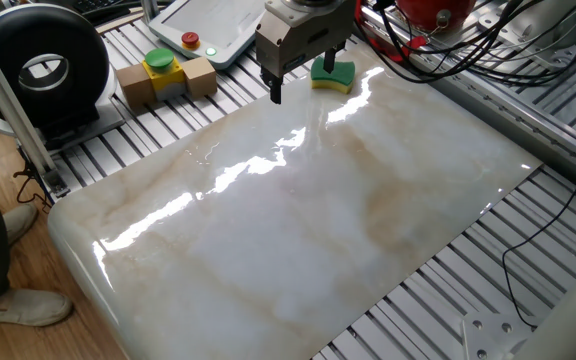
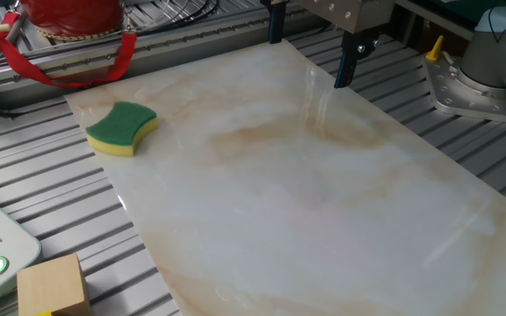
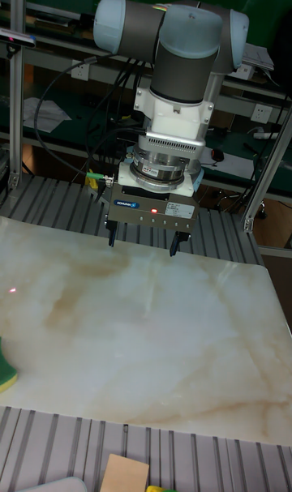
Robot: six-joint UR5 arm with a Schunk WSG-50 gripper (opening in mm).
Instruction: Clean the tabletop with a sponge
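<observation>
The sponge [image 1: 333, 73], green on top of yellow foam, lies flat on a far corner of the white marble-look tabletop [image 1: 298, 220]. The other fixed view shows the sponge [image 2: 121, 127] at the left edge of the tabletop [image 2: 306, 202], and the tall fixed view catches only a sliver of the sponge [image 3: 4, 370] at its left border. My gripper [image 1: 308, 70] hangs open high above the slab's edge, a short way from the sponge, with nothing between its fingers. Its dark fingers point down in the other fixed view [image 2: 310, 48] and the tall fixed view [image 3: 143, 242].
Wooden blocks with a yellow-and-green button [image 1: 165, 75] stand on the ribbed metal slats [image 1: 128, 150] beside the slab. A white pendant [image 1: 208, 30], a black round device [image 1: 43, 70], a red object [image 2: 68, 22] and cables [image 1: 448, 40] ring the far side.
</observation>
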